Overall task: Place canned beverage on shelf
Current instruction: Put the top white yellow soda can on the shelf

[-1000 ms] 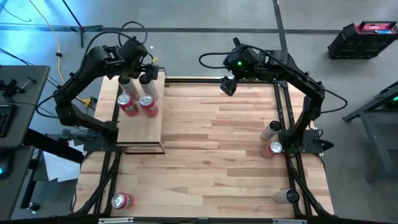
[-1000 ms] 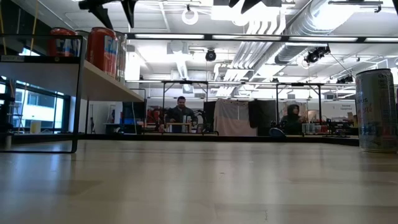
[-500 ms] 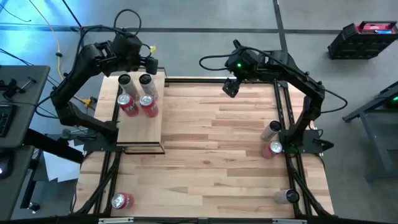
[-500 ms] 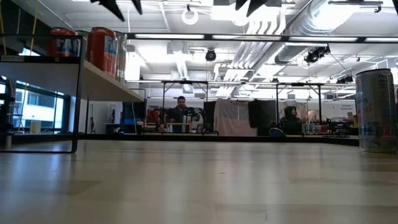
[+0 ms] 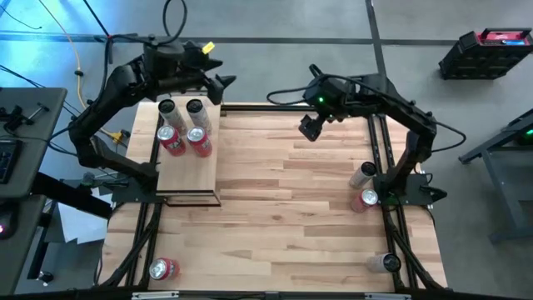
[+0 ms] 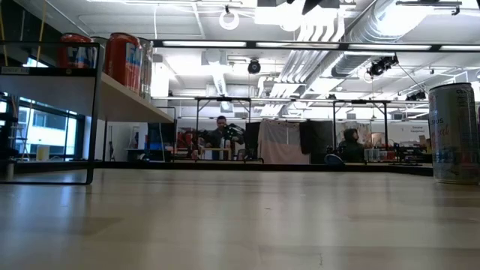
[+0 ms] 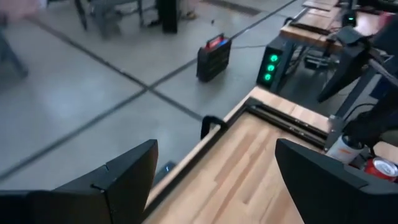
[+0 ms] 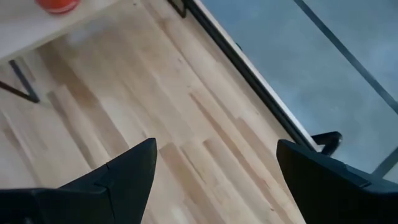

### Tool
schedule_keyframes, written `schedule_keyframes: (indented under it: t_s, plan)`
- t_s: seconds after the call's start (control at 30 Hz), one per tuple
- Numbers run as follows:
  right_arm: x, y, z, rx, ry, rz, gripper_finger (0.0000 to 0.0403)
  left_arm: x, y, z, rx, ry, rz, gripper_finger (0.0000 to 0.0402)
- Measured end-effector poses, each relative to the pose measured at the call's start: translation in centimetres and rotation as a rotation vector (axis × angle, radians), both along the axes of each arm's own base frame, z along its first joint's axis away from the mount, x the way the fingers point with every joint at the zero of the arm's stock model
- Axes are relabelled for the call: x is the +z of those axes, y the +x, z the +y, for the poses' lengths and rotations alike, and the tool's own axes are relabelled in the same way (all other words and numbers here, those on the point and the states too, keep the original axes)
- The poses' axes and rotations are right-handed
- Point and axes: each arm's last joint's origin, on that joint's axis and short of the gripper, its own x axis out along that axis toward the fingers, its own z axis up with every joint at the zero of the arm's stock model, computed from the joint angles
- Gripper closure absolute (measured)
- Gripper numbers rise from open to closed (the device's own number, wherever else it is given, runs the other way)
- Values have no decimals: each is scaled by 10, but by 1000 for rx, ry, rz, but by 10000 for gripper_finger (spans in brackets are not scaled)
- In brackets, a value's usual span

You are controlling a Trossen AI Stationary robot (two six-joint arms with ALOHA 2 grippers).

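Four upright cans (image 5: 181, 127), two silver and two red, stand clustered at the far end of the shelf (image 5: 187, 171), whose long axis runs near-to-far; the left gripper (image 5: 218, 82) hovers empty, fingers apart, beyond that far end, while the right gripper (image 5: 309, 127), likewise spread, waits well apart.

Four cans (image 5: 181, 127) stand on the shelf (image 5: 188, 171); four more cans (image 5: 364, 198) lie off it on the surface (image 5: 291, 208).
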Motion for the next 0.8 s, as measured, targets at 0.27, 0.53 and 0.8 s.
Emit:
schedule_keyframes:
  t_s: [0.27,0.53,0.8]
  plan:
    - [0,4,21,31,24,-20,86,2,5,-1,-145,89,8,87]
    - [0,6,48,132,20,-17,86,-6,16,-3,-267,99,-13,87]
    - [19,-20,63,115,37,-113,86,2,21,-7,-313,178,-65,87]
